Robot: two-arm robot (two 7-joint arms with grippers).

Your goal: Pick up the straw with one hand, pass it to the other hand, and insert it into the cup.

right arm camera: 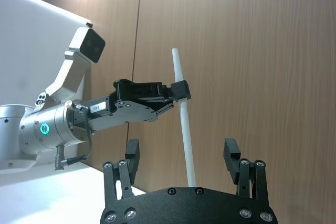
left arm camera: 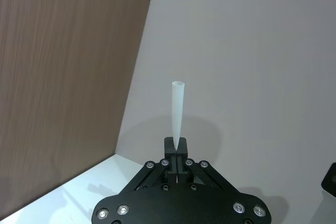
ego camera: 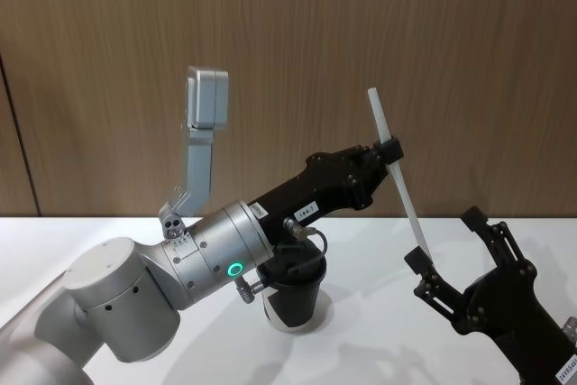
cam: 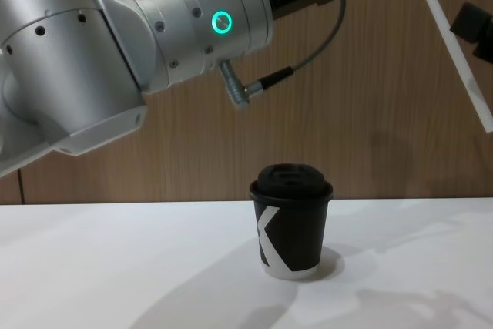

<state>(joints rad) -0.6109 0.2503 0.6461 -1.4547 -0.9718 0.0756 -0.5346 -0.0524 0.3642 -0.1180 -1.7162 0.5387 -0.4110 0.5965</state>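
While clamping firmly with the left gripper (ego camera: 389, 151) up in mid-air, ease the right gripper (ego camera: 444, 239), fingers spread wide, straight back without brushing; then aim over the lidded black cup (cam: 293, 225) below, steadying the tilted white straw (ego camera: 401, 182) pinched in the left grip.

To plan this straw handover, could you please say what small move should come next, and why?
Probably draw the right tool back, clear of the straw: its fingers stand open around the lower end, while the left tool is shut on it higher up.
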